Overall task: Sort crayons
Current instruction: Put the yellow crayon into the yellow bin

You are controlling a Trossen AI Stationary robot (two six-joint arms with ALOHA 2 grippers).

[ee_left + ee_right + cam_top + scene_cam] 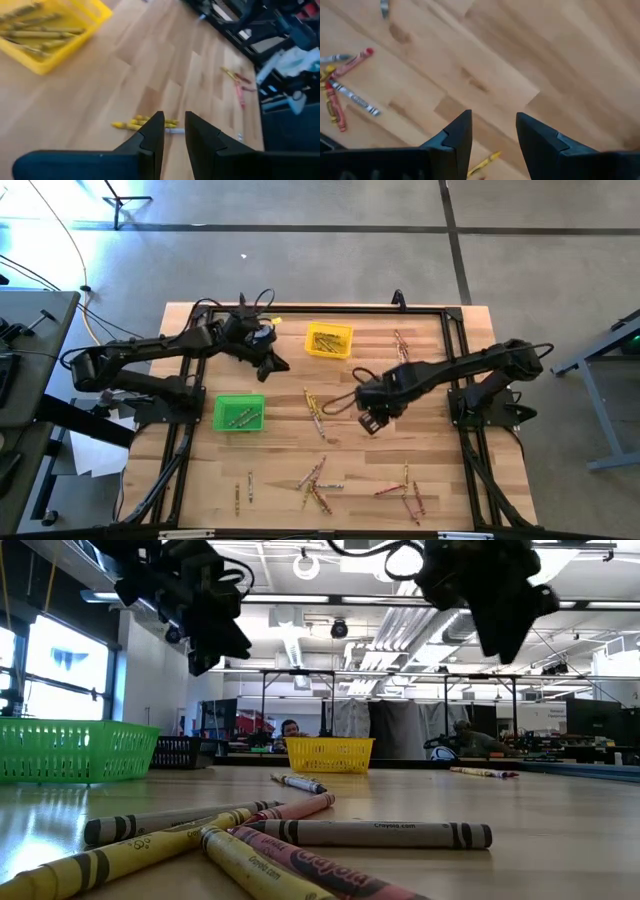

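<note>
Crayons lie loose on the wooden table: a group near the middle (pixel 315 410), groups near the front edge (pixel 315 480) (pixel 405 492), and a few at the far right (pixel 400 345). Some lie in the yellow bin (pixel 329 340) and the green bin (pixel 239 413). My left gripper (pixel 270 360) hangs open and empty above the table, just left of the yellow bin; its wrist view (pixel 174 122) shows yellow crayons (pixel 145 123) beyond its fingertips. My right gripper (pixel 372 420) hangs open and empty right of the middle group; its wrist view (pixel 492 122) shows bare wood below it.
In the low view a black bin (pixel 180 752) stands behind the green bin (pixel 70 750), and several crayons (pixel 290 835) lie close to the camera. A black frame (pixel 455 350) runs along the table's edges. People sit in the room behind the table.
</note>
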